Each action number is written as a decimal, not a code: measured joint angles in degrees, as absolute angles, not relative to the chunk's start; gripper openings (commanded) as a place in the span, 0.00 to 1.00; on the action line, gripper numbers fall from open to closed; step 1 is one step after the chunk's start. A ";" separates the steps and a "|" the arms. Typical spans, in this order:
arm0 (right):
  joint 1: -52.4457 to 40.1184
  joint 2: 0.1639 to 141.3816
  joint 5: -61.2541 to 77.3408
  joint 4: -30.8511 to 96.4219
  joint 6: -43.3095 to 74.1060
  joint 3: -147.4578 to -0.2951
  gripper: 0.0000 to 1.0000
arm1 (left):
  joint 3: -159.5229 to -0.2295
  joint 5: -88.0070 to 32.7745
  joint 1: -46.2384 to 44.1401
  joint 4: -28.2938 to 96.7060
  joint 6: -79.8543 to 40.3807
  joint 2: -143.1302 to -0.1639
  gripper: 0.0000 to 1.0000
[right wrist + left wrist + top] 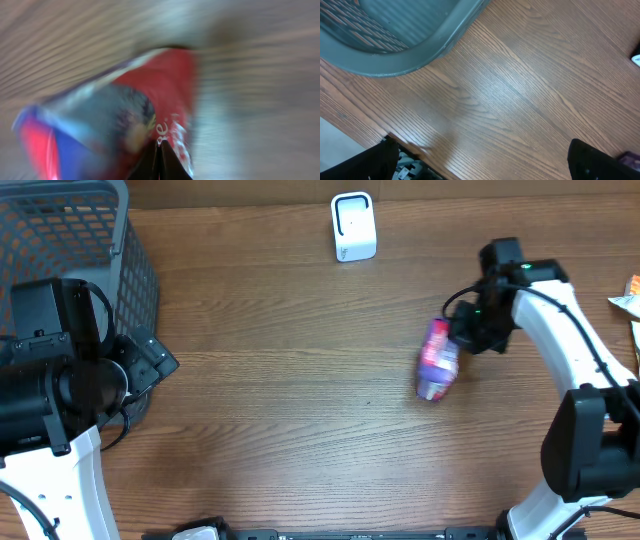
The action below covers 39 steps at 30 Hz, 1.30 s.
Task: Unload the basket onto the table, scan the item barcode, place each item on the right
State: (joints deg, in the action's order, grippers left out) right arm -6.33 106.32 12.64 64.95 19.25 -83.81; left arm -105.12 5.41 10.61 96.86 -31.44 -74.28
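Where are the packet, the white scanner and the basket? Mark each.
packet [437, 362]: overhead view, middle of its wrapper.
white scanner [353, 225]: overhead view, centre of its front face.
basket [75, 240]: overhead view, its mesh wall.

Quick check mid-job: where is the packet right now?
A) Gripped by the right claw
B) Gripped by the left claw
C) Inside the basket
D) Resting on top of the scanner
A: the overhead view shows the right claw shut on the packet's top end, well clear of the scanner and the basket.
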 measured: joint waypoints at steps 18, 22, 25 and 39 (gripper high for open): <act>-10.76 106.34 24.18 63.86 14.87 -87.48 0.80 | -105.12 5.41 10.61 96.86 -31.44 -74.28 1.00; -9.91 106.32 23.38 60.75 14.20 -85.60 0.94 | -105.12 5.41 10.61 96.86 -31.44 -74.28 1.00; -11.35 106.32 23.40 56.18 14.61 -81.43 0.98 | -105.12 5.41 10.61 96.84 -31.44 -74.28 1.00; -14.74 106.34 20.49 46.72 23.05 -72.77 1.00 | -105.12 5.41 10.61 96.86 -31.44 -74.28 1.00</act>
